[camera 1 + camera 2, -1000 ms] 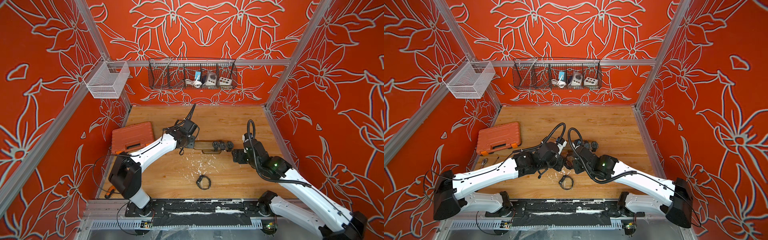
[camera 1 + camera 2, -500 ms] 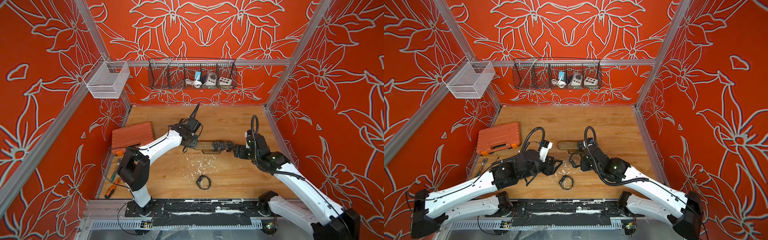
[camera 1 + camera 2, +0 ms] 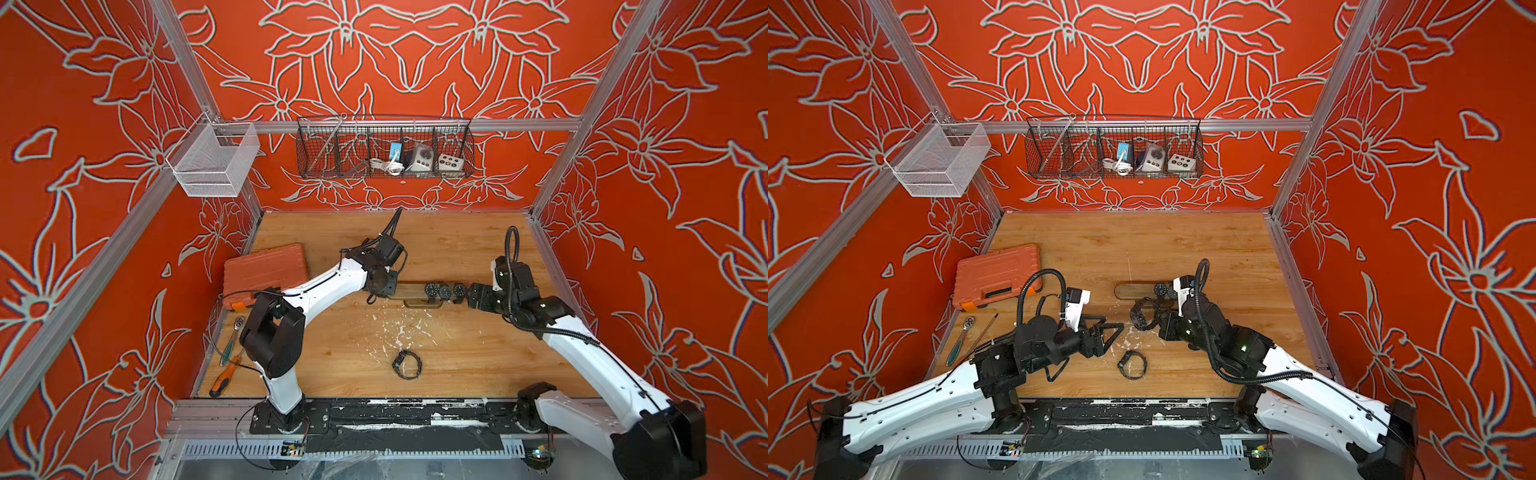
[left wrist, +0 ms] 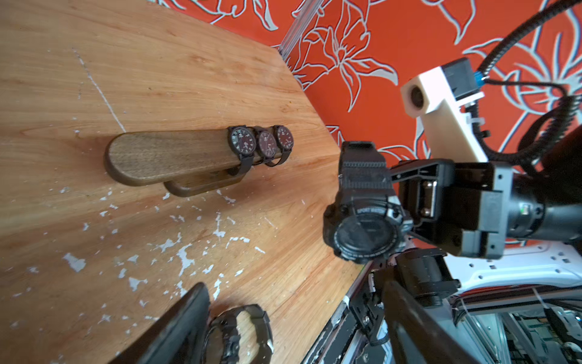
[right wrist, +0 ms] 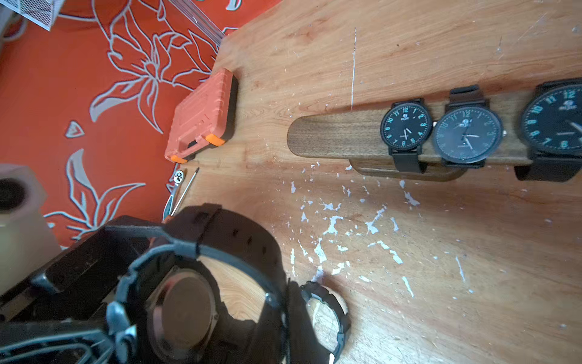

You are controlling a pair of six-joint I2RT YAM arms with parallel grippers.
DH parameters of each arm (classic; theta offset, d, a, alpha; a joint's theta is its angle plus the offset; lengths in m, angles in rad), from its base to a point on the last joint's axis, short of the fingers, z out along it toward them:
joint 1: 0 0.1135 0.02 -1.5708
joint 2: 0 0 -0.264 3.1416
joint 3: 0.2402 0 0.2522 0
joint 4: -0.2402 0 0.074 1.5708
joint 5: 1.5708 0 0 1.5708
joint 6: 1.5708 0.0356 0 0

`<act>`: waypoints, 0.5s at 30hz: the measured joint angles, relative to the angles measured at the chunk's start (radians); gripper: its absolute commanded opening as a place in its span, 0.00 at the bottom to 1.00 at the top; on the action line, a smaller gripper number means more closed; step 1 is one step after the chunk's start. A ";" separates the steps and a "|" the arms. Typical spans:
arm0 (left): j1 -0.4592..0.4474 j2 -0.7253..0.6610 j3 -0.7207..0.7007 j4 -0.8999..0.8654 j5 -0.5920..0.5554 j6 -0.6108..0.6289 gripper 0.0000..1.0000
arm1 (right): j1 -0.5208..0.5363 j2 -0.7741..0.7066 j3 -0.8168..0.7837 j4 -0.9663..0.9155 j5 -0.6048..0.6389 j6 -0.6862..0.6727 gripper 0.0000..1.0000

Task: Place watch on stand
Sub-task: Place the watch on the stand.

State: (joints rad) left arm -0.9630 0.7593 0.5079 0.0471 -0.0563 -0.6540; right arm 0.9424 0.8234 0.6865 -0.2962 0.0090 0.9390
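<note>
1. Right gripper (image 3: 1158, 323) is clamped on the watch (image 3: 1139, 319). It holds it off the table (image 3: 1142, 241), just in front of the stand (image 3: 1133, 291) and clear of it.
2. Left gripper (image 3: 1115, 331) has its jaws wide apart with nothing between them. It points at the watch but is not touching it.
3. Left wrist view shows the watch (image 4: 365, 230) dial-on in the right gripper (image 4: 406, 206). It also shows the stand (image 4: 170, 156) with three watches (image 4: 266, 143) bunched at one end and the rest of the bar bare. Only the edges of the left fingers (image 4: 182, 327) show.
4. Right wrist view shows the watch's case back (image 5: 182, 309) and band loop close up. The right fingers are mostly hidden behind it. The three dials (image 5: 467, 135) are readable here. The case (image 5: 201, 116) is against the wall.
5. Loose watch (image 3: 1132, 364) lies flat on the table, front centre. Both wrist views catch it too.
6. The top views disagree on pose. In a top view the left arm (image 3: 380, 278) covers the stand's bare end and the right gripper (image 3: 473, 293) sits at the loaded end, with all three watches (image 3: 444, 289) visible and no held watch. The wrist views match item 1.
</note>
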 measured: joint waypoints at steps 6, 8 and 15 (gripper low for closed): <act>-0.006 0.062 0.004 0.047 0.019 -0.031 0.85 | 0.003 0.002 -0.005 0.053 -0.001 0.019 0.00; -0.012 0.084 0.011 0.053 0.022 -0.035 0.85 | 0.008 0.004 -0.006 0.067 0.000 0.021 0.00; -0.039 0.114 0.049 0.083 0.021 -0.041 0.86 | 0.039 0.015 -0.006 0.090 0.015 0.023 0.00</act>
State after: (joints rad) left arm -1.0016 0.8730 0.5571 0.1299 -0.0357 -0.6952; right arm 0.9810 0.8383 0.6800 -0.2066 0.0242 0.9619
